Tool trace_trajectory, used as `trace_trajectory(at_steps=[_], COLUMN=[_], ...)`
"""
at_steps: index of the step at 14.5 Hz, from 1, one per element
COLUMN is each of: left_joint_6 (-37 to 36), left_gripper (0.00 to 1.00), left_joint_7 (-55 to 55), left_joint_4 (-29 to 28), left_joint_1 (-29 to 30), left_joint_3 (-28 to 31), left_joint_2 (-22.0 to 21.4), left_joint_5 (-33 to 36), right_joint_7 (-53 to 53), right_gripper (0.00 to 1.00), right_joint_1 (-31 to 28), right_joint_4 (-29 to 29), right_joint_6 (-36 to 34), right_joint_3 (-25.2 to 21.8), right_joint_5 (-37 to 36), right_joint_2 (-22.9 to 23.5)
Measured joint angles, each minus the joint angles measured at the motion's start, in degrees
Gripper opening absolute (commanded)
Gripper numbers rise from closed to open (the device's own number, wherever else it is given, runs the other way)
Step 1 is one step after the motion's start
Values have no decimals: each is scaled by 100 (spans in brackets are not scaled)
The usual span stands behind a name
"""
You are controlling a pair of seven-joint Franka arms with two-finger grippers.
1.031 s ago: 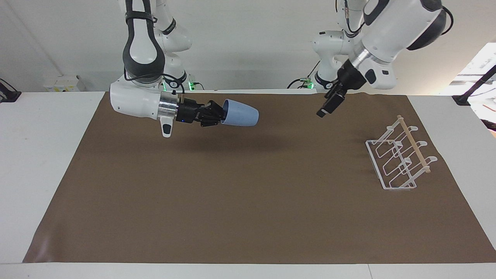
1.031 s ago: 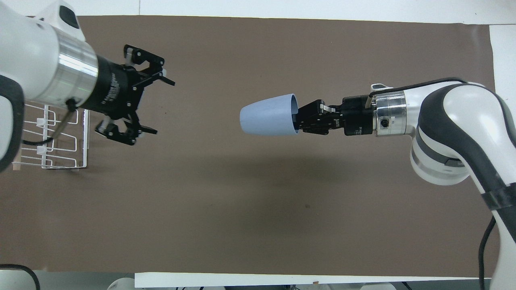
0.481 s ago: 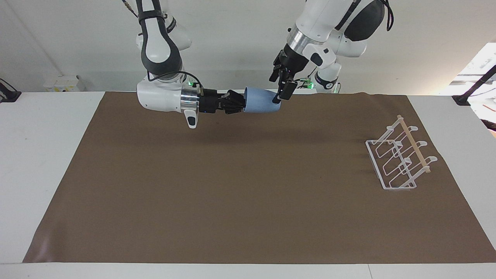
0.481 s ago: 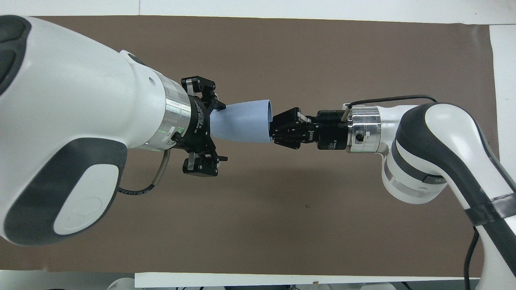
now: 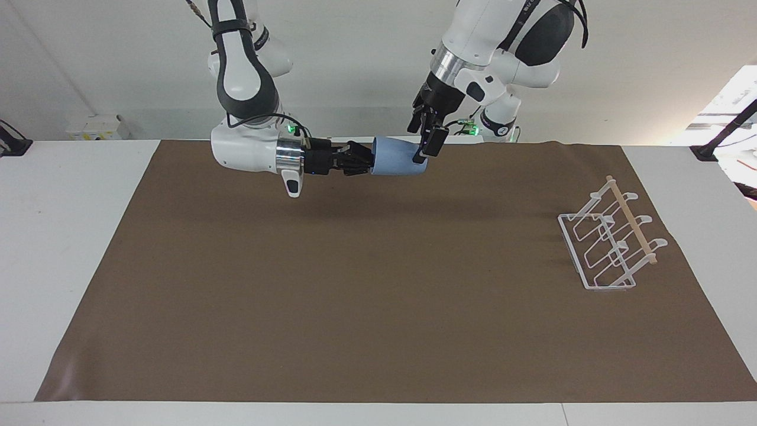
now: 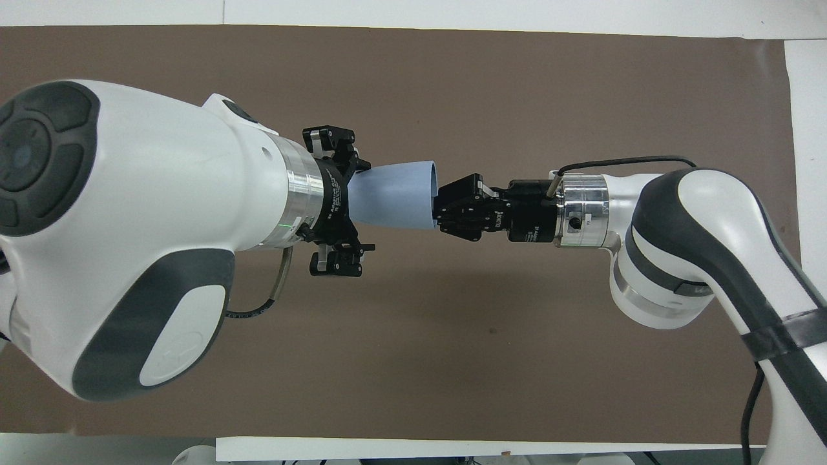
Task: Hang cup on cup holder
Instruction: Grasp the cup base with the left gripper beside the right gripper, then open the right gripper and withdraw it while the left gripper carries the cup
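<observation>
We saw the light-blue cup (image 5: 397, 164) lying on its side in the air over the brown mat (image 5: 378, 307), over about the middle of it and well apart from the cup holder (image 5: 609, 242). Our right gripper (image 5: 365, 164) had it clamped at the mouth, one finger inside the rim and one outside, with the base pointing at about three o'clock in the facing view. At that base our left gripper (image 5: 427, 142) came down from twelve o'clock with its fingers spread to either side of the narrow end; in the overhead view one finger (image 6: 336, 143) showed toward twelve o'clock of the cup and the other (image 6: 336, 261) toward six, neither visibly pressing on the plastic. We judged this to be the middle of a handover between the arms, the cup not yet given up. The next move, as we read it, called for the left fingers to close squarely on the tapered base before the right ones let go, since a smooth taper might slip out toward the narrow end. The white wire rack stood at the left arm's end of the mat, at about four o'clock from the cup in the facing view, its prongs bare and its wooden rod (image 5: 633, 220) carrying nothing.
</observation>
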Motion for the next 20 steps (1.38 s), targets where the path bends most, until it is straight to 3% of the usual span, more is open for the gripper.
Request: trace_trajectory(at_steps=[2, 3, 4, 5, 8, 9, 10, 11, 16, 17, 20], left_joint_6=[107, 137, 168, 184, 258, 259, 259, 258, 255, 255, 241], left_gripper=[95, 63, 18, 3, 0, 0, 0, 0, 0, 0, 0], left_joint_7=[0, 0, 1, 1, 17, 16, 16, 15, 13, 13, 70], left_joint_4=[-69, -86, -89, -90, -86, -86, -84, -84, -78, -77, -41], left_joint_1=[0, 0, 0, 0, -4, -8, -9, -16, -44, -39, 158], left_joint_3=[0, 0, 0, 0, 3, 2, 2, -2, 36, 71, 146], left_joint_2=[29, 50, 67, 74, 73, 73, 73, 73, 74, 76, 119], left_joint_5=[0, 0, 0, 0, 142, 156, 169, 207, 629, 677, 1102], right_joint_7=[15, 25, 35, 42, 67, 68, 69, 72, 120, 118, 132], right_gripper=[0, 0, 0, 0, 1, 11, 37, 99, 100, 100, 100], right_joint_1=[13, 15, 16, 16, 29, 29, 30, 32, -11, -68, -546], right_joint_4=[6, 7, 7, 7, -10, -10, -9, -3, 78, 124, 310], right_joint_6=[11, 26, 40, 48, 59, 59, 61, 61, 155, 281, 668], right_joint_3=[0, 0, 0, 0, 0, 0, 0, 1, -59, -82, -116], right_joint_5=[37, 38, 38, 38, 38, 38, 38, 46, -104, -525, -2810], right_joint_2=[-33, -44, -47, -47, -46, -46, -46, -47, -56, -72, -278])
